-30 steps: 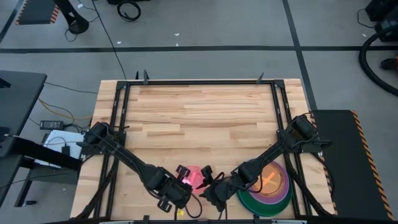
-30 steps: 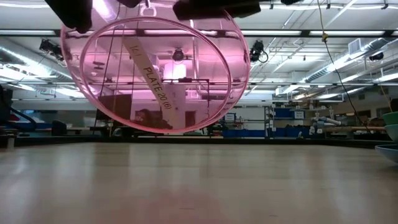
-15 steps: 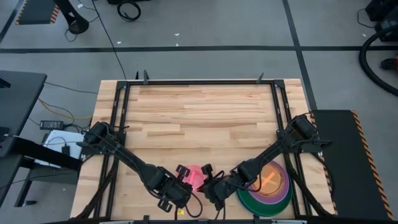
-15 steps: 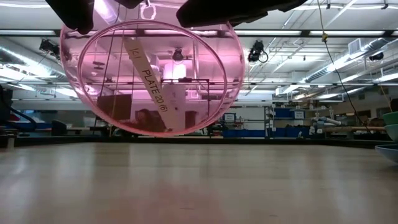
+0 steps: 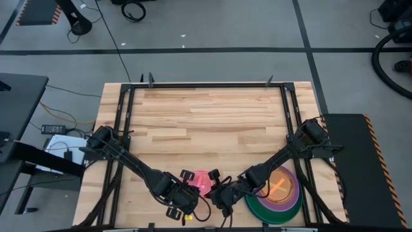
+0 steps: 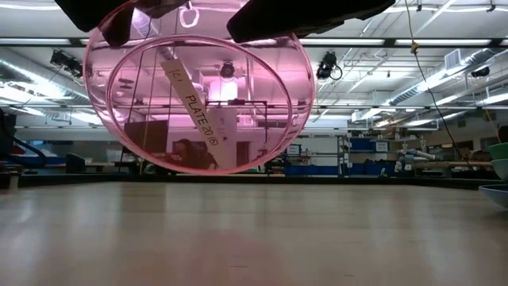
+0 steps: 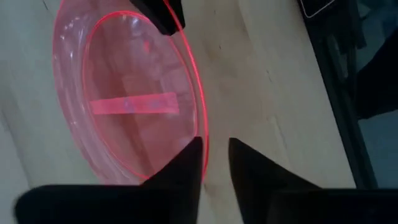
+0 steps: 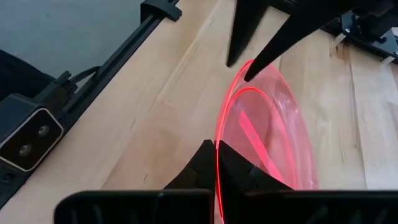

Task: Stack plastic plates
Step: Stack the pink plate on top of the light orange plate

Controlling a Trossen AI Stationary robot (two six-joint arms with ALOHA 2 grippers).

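Note:
A small translucent pink plate with a strip of tape across it stands on edge in the air near the table's front edge, between my two grippers. My right gripper is shut on its rim. My left gripper is open, with its fingers on either side of the rim on the opposite side. A stack of plates lies at the near right, with an orange one on top, then purple and green ones. My left gripper has the plate's rim in the gap between its parted fingers, close to one of them; whether that finger touches it, I cannot tell. My right gripper pinches the plate's rim between its two fingers, at the upper right of the plate in the low view. The fingers slant down from the table's right. The plate hangs upright below them, clear of the table.
The stack's edge shows at the right in the low view. Black rails run along the table's left, far and right sides. The wide middle and far part of the wooden top is bare.
My right gripper has shut on the pink plate's rim and my left gripper has opened off it. The plate has stayed in the air and has hardly moved sideways.

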